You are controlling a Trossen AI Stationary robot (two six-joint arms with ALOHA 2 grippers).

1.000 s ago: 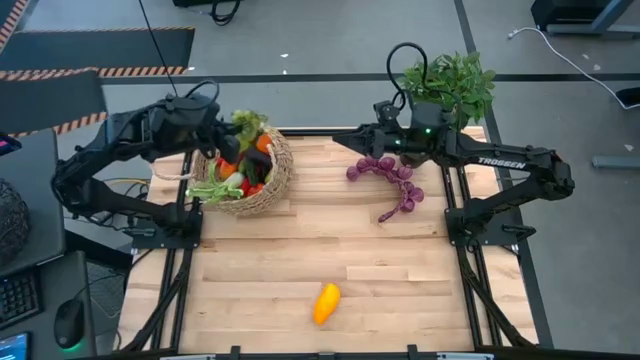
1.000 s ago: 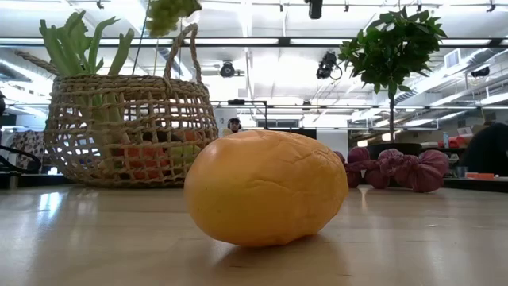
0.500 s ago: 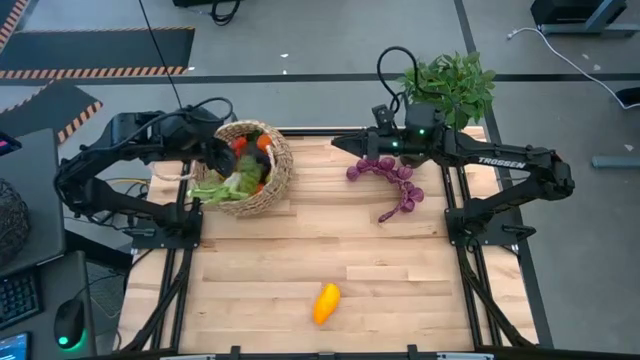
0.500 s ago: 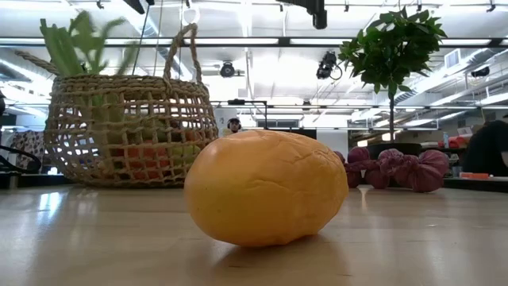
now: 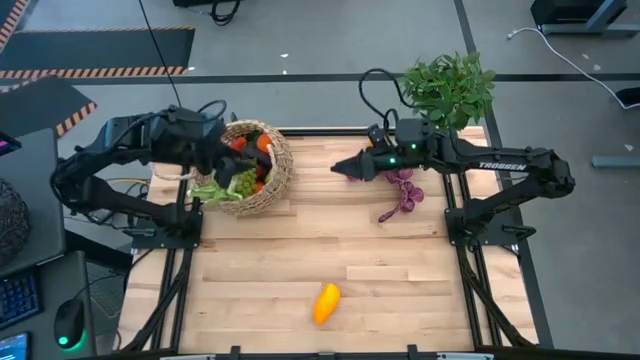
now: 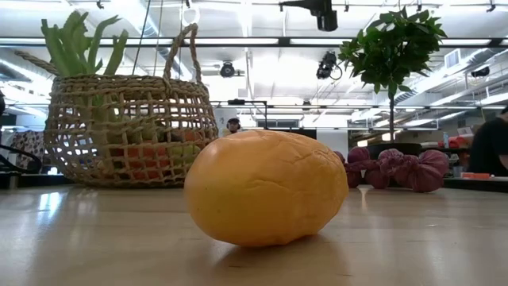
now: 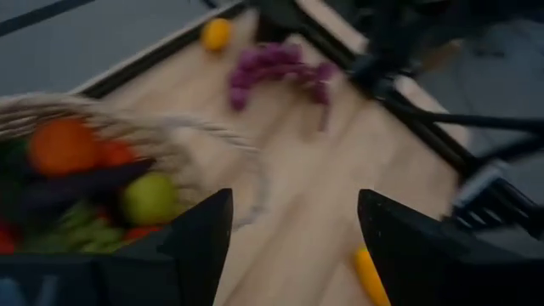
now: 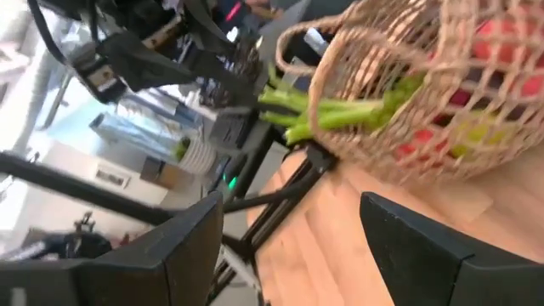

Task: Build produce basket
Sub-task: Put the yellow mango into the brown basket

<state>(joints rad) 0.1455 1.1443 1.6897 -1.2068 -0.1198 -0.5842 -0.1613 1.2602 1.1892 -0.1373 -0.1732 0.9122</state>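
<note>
Wooden worktop (image 5: 300, 240): overhead shows left gripper (image 5: 222, 160) over basket (image 5: 270, 185), right gripper (image 5: 340, 168) beside purple onions (image 5: 403, 188); wrist views show both spread, empty.

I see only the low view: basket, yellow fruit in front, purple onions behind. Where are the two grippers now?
Observer: The left gripper hangs over the basket, fingers open and empty.
Operator: And the right one?
Observer: The right gripper is above the table, between the basket and the purple onions, fingers open, holding nothing.
Operator: Is the yellow fruit near either?
Observer: No. The yellow fruit lies alone, far across the table from both.
</note>
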